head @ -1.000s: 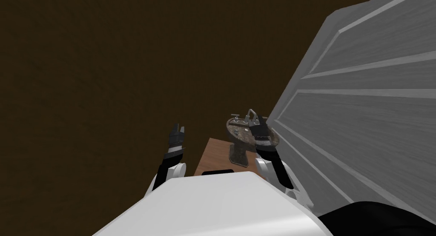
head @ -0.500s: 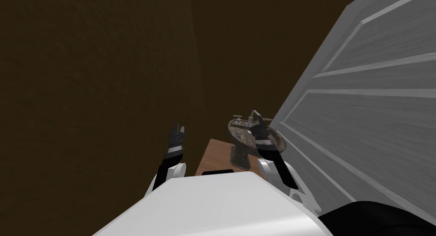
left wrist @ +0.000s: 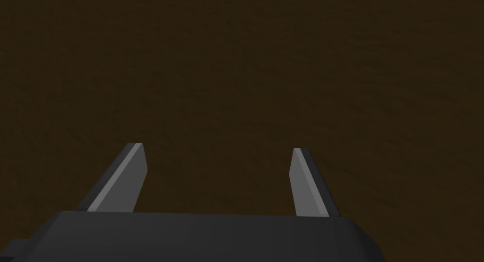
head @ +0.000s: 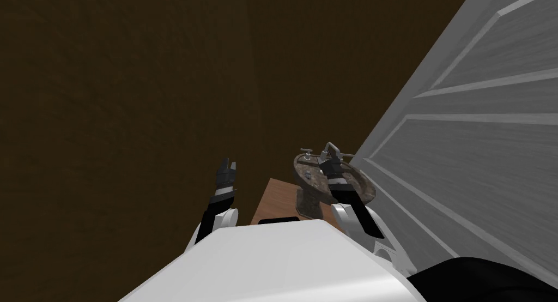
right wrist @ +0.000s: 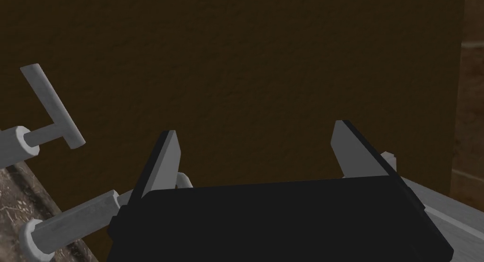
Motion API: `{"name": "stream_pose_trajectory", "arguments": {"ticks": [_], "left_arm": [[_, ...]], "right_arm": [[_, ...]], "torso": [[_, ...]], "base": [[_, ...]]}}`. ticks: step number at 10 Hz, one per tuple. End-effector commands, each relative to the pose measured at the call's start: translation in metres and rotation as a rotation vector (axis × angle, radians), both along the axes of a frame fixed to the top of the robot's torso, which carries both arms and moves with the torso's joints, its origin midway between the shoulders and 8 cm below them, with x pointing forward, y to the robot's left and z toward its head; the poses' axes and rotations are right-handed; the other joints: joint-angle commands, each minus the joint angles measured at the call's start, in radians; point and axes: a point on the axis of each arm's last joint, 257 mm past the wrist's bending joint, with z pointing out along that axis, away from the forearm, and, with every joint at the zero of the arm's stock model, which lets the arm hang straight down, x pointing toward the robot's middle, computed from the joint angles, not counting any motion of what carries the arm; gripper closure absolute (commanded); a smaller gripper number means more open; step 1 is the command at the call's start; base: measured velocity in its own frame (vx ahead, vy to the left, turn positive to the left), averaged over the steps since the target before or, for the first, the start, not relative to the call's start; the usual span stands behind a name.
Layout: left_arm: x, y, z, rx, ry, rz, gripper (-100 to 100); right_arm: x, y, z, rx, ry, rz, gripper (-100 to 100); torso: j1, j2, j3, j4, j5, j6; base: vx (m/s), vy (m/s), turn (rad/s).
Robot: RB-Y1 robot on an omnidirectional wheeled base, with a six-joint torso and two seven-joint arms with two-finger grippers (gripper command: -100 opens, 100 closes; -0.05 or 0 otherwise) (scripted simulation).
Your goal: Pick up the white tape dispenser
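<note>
My right gripper (head: pixel 329 163) hangs open over a mottled brown pedestal sink (head: pixel 306 176), just in front of its grey faucet (head: pixel 330 148). In the right wrist view its fingers (right wrist: pixel 166 160) stand wide apart with nothing between them, facing a dark brown wall (right wrist: pixel 264 65); a grey T-shaped tap handle (right wrist: pixel 52 105) sticks out beside them. My left gripper (head: pixel 228 165) is raised to the left of the sink, open and empty (left wrist: pixel 217 149), pointing at the same brown wall.
A large white panelled door (head: pixel 474 151) slants close along my right side, next to the sink. A strip of wooden floor (head: pixel 275 199) lies below the basin. A black area (head: pixel 490 279) shows at the lower right.
In the head view the door and sink have slid slightly to the right. My left arm keeps its pose, my right arm has shifted a little, and both grippers stay open.
</note>
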Motion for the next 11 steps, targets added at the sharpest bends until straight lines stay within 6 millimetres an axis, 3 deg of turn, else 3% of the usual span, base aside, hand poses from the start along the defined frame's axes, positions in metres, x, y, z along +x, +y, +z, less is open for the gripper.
{"name": "stream_pose_trajectory", "arguments": {"ticks": [1,11], "left_arm": [[0.000,0.000,0.000,0.000,0.000,0.000,0],[0.000,0.000,0.000,0.000,0.000,0.000,0]], "right_arm": [[0.003,-0.003,-0.009,0.024,0.044,-0.004,-100],[0.010,-0.032,-0.062,0.208,0.268,-0.030,-100]], "torso": [[0.000,0.000,0.000,0.000,0.000,0.000],[0.001,0.000,0.000,0.000,0.000,0.000]], "base": [[0.061,0.002,0.041],[0.064,0.005,0.037]]}}
